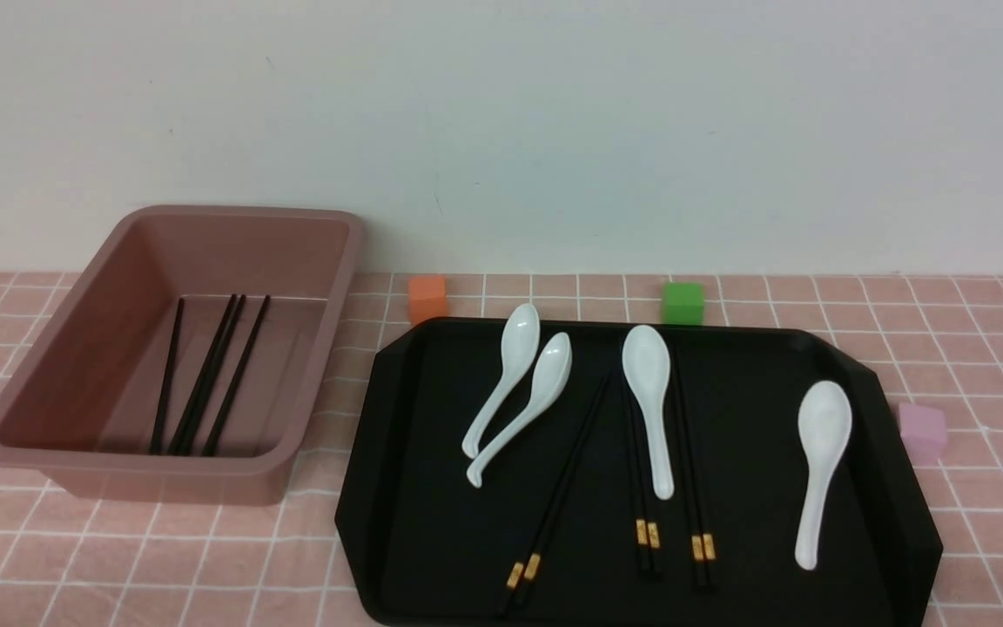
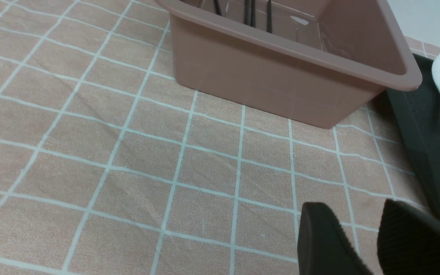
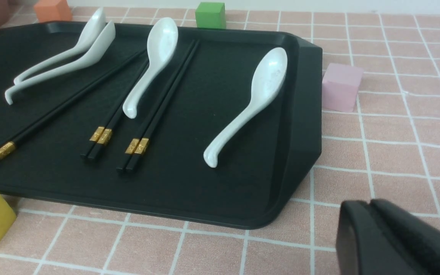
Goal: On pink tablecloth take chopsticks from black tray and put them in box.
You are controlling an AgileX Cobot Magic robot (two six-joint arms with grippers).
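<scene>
- Clearly, the main risk for me is the white spoon (image 1: 649,396) that lies between two pairs of chopsticks (image 1: 646,488) in the black tray (image 1: 414,488). If I come down carelessly, I judge that my fingers can push the spoon or catch it together with the sticks.
- The sticks are thin and lie flat on a glossy floor, so I think they can slip out or I lift only one of a pair. A grip near the gold bands seems safer to me.
- The slanted pair (image 1: 558,496) has its tip close to the bowls of two more spoons (image 1: 519,392), so a long drag could disturb these.
- My right gripper (image 3: 372,214) has its fingers pressed together and holds nothing. It hangs over the pink tablecloth (image 3: 395,130), outside the tray's near right corner, and the nearest pair (image 3: 155,118) is well apart from it, beyond a fourth spoon (image 3: 254,99).
- My left gripper (image 2: 361,233) has a narrow gap between its fingers and is empty. It hangs over the cloth just before the box (image 2: 281,80), beside the tray's left edge.
- Four chopsticks (image 1: 205,374) already lie in the box, and three pairs wait in the tray.
</scene>
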